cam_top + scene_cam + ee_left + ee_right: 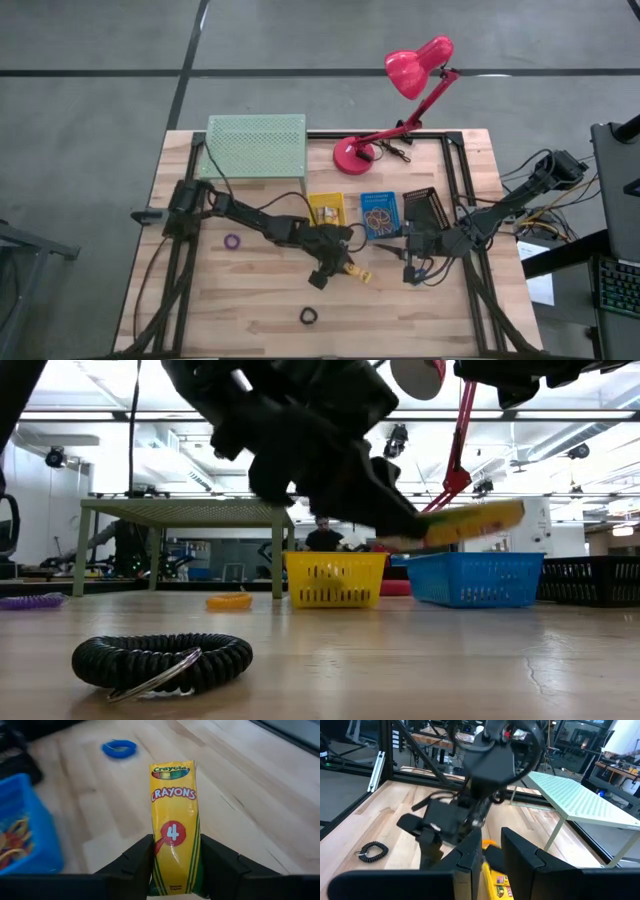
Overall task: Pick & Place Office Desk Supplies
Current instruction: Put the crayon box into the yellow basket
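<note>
One yellow crayon box (173,830) sits clamped between the fingers of the left gripper (173,865), lifted clear of the table (250,320) near its middle. We read its long axis as running straight out from the jaws, the printed end leading and the base pinched; in the low view the box (470,523) hangs above the wood, a little tilted. In the high view the yellow basket (327,209) stands just behind the left gripper (335,262), with the blue basket (380,214) beside it and the black basket (425,207) farther right, so we judge that the carry runs back toward the lamp (400,100) side, and the left arm is the nearer one.

The right gripper (490,855) waits close by, its fingers apart with nothing between them; the box (499,885) shows beyond them, not held. We also mark loose items: a black coil (160,660) at the near edge, a purple coil (232,241) to the left, a blue coil (119,748) ahead of the box, and a yellow coil (229,601).

Which basket the box belongs in we cannot tell. The box's base is hidden by the fingers, and the basket contents are hard to make out. The green shelf (256,146) hides whatever lies under it.
</note>
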Controlling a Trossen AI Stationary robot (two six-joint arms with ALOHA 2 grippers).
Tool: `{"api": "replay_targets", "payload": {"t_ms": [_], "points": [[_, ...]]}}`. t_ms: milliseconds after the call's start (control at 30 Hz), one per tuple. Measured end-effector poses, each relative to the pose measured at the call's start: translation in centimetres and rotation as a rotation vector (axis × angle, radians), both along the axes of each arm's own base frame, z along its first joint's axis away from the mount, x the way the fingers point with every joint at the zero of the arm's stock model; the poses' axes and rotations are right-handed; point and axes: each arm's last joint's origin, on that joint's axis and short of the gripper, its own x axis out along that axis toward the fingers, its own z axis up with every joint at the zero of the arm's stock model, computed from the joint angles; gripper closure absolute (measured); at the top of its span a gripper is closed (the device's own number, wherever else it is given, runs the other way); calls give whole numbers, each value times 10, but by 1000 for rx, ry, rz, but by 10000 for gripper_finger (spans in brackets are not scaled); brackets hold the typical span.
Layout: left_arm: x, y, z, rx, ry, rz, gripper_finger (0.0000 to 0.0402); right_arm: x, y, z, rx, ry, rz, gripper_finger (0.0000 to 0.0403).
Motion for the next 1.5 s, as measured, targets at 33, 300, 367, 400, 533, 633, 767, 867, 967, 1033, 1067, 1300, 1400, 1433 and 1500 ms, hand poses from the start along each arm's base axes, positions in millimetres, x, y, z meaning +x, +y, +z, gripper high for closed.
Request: {"api": "replay_targets", "payload": {"t_ms": [33, 300, 367, 400, 533, 633, 767, 867, 967, 1033, 1067, 1300, 1400, 1433, 1500], "points": [[0, 0, 3, -3, -4, 22, 252, 0, 0, 0, 0, 0, 0, 335], [-7, 8, 33, -64, 5, 341, 252, 0, 0, 0, 0, 0, 0, 335], [-10, 11, 37, -76, 18, 438, 252, 0, 0, 0, 0, 0, 1, 335], [-12, 12, 39, -85, 26, 492, 252, 0, 0, 0, 0, 0, 1, 335], [-20, 18, 47, -159, 59, 732, 252, 0, 0, 0, 0, 1, 1, 335], [-28, 21, 50, -255, 113, 909, 252, 0, 0, 0, 0, 0, 0, 335], [-42, 24, 51, -332, 200, 1109, 252, 0, 0, 0, 0, 0, 0, 335], [-50, 27, 53, -407, 214, 1276, 252, 0, 0, 0, 0, 0, 0, 335], [-54, 30, 54, -509, 147, 1469, 252, 0, 0, 0, 0, 1, 0, 335], [-56, 33, 53, -572, 86, 1589, 252, 0, 0, 0, 0, 0, 0, 335], [-57, 34, 52, -603, 63, 1636, 252, 0, 0, 0, 0, 0, 0, 335], [-58, 40, 50, -680, 51, 1711, 252, 0, 0, 0, 0, 0, 0, 335], [-56, 40, 46, -680, 92, 1698, 252, 0, 0, 0, 0, 0, 1, 335], [-56, 40, 43, -674, 102, 1700, 252, 0, 0, 0, 0, 0, 0, 335], [-53, 39, 37, -677, 104, 1706, 252, 0, 0, 0, 0, 0, 0, 335]]}}
